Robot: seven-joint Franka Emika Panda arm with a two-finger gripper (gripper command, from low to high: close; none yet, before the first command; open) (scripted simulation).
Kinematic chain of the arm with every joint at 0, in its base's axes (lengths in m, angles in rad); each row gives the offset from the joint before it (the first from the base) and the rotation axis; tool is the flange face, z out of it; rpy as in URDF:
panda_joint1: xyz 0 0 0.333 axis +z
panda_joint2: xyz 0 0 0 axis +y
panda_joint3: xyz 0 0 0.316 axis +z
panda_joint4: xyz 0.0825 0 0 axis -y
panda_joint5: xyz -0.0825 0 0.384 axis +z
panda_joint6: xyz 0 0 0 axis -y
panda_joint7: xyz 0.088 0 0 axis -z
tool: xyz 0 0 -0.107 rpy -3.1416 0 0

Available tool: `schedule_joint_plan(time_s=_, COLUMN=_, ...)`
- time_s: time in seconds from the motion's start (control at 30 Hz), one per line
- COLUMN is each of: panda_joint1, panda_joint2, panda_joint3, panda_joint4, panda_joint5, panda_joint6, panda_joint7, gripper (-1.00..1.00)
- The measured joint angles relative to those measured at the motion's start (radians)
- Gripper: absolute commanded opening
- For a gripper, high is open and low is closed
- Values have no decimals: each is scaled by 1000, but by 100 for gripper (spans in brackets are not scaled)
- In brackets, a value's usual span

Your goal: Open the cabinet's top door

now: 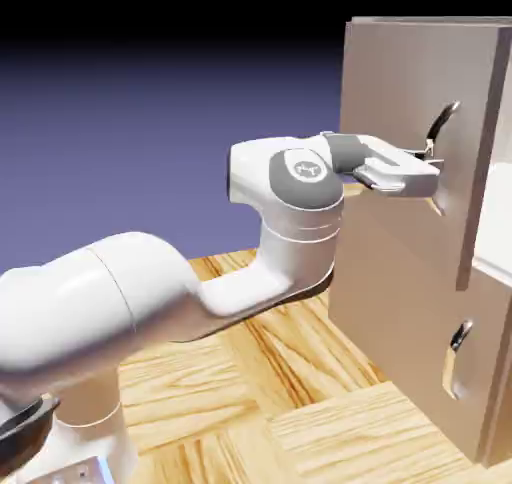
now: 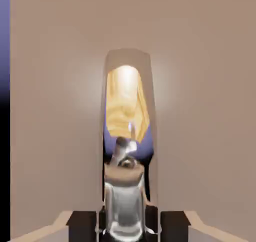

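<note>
Blue-violet backdrop behind a wooden desk (image 1: 300,392); the cabinet (image 1: 400,312) stood at the exterior view's right, its top door (image 1: 400,82) swung slightly out from the body. The white arm (image 1: 150,292) rose from lower left, elbow bent, wrist level, reaching right. End effector (image 1: 425,167) was clamped tight on the top door's curved silver handle (image 2: 124,201), which showed in the hand view between the fingers (image 2: 82,226).

rendered test scene: wooden table (image 1: 300,392), plain blue-violet backdrop (image 1: 150,122).
</note>
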Motion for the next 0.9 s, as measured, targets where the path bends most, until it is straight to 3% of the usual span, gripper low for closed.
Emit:
schedule_joint_plan(time_s=0.43, panda_joint1=-316, panda_joint2=-120, panda_joint3=448, panda_joint4=-382, panda_joint5=312, panda_joint6=-363, panda_joint7=86, gripper=-100)
schedule_joint_plan(time_s=0.9, panda_joint1=-338, panda_joint2=-160, panda_joint3=955, panda_joint4=-487, panda_joint5=770, panda_joint6=-678, panda_joint7=130, gripper=-100)
